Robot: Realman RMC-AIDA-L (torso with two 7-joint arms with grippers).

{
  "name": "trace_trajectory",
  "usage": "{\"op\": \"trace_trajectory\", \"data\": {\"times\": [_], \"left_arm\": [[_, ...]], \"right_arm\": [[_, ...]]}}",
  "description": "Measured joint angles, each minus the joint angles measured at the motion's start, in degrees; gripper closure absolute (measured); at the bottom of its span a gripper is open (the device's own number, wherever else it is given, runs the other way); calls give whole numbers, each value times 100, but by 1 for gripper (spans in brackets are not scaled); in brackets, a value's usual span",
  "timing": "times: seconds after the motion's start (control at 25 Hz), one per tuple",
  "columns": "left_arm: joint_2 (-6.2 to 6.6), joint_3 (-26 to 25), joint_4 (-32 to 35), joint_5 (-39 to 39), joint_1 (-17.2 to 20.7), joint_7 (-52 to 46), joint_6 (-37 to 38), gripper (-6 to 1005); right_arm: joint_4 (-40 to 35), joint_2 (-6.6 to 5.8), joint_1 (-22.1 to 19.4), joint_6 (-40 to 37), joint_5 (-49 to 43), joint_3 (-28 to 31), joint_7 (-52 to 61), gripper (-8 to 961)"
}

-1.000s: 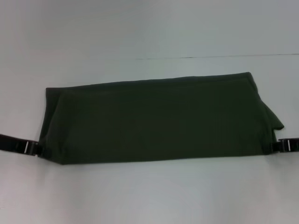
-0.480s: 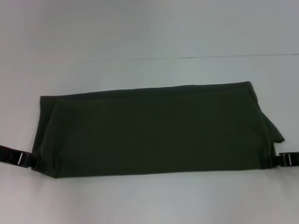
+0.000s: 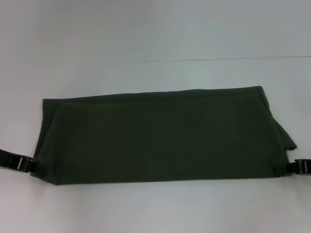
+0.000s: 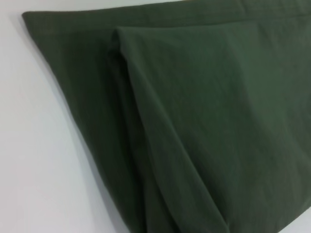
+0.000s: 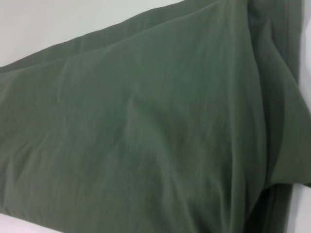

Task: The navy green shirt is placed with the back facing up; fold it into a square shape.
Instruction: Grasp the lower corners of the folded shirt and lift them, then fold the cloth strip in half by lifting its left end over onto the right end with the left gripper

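The pale worktop [image 3: 155, 34] carries the navy green shirt [image 3: 160, 136], folded into a long flat band lying across its middle. The left hand [image 3: 30, 165] and the right hand [image 3: 286, 168] sit at its near corners, seemingly touching cloth; whether their fingers grip, I cannot tell.

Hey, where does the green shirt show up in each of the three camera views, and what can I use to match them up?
Head view: the navy green shirt lies as a wide folded band across the middle of the white table.
Left wrist view: it fills most of the picture, with table along one side.
Right wrist view: it fills nearly the whole picture.
Shared landmark: the shirt's straight far edge against the white table.
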Motion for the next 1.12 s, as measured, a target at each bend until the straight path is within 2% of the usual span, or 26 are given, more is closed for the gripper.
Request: {"op": "trace_trajectory", "data": {"times": [0.16,0.24,0.4,0.48,0.72,0.92,1.04,1.12], "left_arm": [[-1,6,13,41,3,-89,-57,992],[-4,7,28,76,15,-146,-140,951],[-6,-59,93,88,23,-178,-208,870],[4,-147,158,48,15,-154,-195,650],[54,-280,296,-208,-53,-58,-203,399],[74,-267,298,-353,-147,50,-169,295],[83,-267,299,-395,-179,95,-167,232],[96,-272,299,-463,-182,129,-165,191]], "right_arm": [[12,-14,40,-61,5,32,15,797],[-3,-9,49,-66,10,51,19,791],[-12,-7,61,-45,21,154,17,658],[-43,-4,72,-23,11,269,1,592],[-394,-10,129,-190,5,604,27,424],[-718,-60,249,-607,47,781,226,291],[-984,-25,269,-759,71,786,347,214],[-1157,21,267,-801,75,791,409,214]]}}
